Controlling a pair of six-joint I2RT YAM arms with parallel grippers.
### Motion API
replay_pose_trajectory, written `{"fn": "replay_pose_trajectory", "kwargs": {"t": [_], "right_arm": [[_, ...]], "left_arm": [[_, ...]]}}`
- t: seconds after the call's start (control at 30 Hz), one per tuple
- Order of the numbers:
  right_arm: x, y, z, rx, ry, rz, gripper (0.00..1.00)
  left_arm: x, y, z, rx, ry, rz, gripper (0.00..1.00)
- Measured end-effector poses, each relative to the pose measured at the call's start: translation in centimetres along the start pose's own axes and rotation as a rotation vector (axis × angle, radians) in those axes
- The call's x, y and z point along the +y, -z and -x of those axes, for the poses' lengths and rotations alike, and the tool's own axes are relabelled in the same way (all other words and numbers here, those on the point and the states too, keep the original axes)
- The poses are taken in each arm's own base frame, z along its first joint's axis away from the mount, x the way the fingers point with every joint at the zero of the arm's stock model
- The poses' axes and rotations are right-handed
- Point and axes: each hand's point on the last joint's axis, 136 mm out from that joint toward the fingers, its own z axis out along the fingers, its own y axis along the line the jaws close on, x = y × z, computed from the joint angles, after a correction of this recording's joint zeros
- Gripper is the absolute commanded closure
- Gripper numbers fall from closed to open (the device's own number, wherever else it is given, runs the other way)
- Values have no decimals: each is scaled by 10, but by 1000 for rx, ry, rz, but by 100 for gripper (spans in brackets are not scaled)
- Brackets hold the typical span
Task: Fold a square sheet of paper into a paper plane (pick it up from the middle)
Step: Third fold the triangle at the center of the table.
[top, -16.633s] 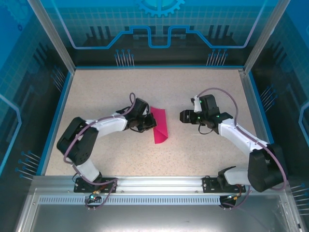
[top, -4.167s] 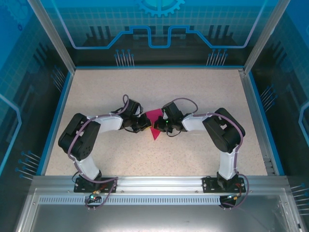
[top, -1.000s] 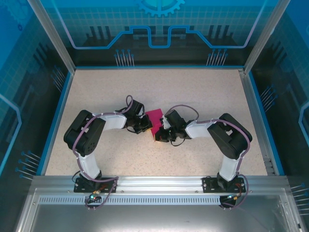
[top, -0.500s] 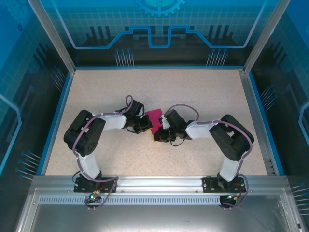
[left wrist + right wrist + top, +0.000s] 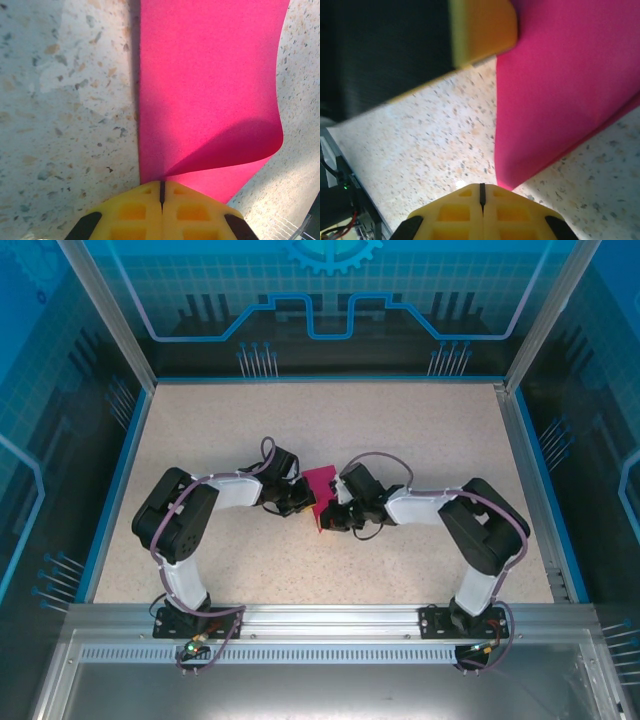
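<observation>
The square sheet of paper (image 5: 320,483) is magenta-pink and lies folded into a narrow strip at the table's middle. In the left wrist view one flap of the paper (image 5: 210,80) curls up off the lower layer. My left gripper (image 5: 303,503) is shut, and its yellow tips (image 5: 161,186) rest on the paper's near edge where the flap meets the lower layer. My right gripper (image 5: 327,520) is also shut. Its tips (image 5: 481,187) sit on the table just left of the paper's pointed corner (image 5: 509,181), holding nothing.
The speckled beige tabletop (image 5: 220,430) has blue walls (image 5: 118,480) on its sides. Both arms bend inward and meet at the centre. The left gripper's yellow finger (image 5: 480,30) shows at the top of the right wrist view, close to the paper.
The right arm's elbow has swung inward to the left and its gripper has moved well over to the paper. The left arm and the paper have shifted a little, and the left gripper has come down.
</observation>
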Motion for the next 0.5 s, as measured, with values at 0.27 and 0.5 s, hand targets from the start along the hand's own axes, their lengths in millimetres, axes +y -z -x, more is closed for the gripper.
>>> {"fn": "replay_pose_trajectory", "kwargs": {"t": [0.27,0.5], "right_arm": [[2,6,33,-61,-3,8,100],[-13,-7,31,-31,-29,-38,100]], "left_arm": [[0,0,0,0,0,0,93],[0,0,0,0,-4,1,93]]}}
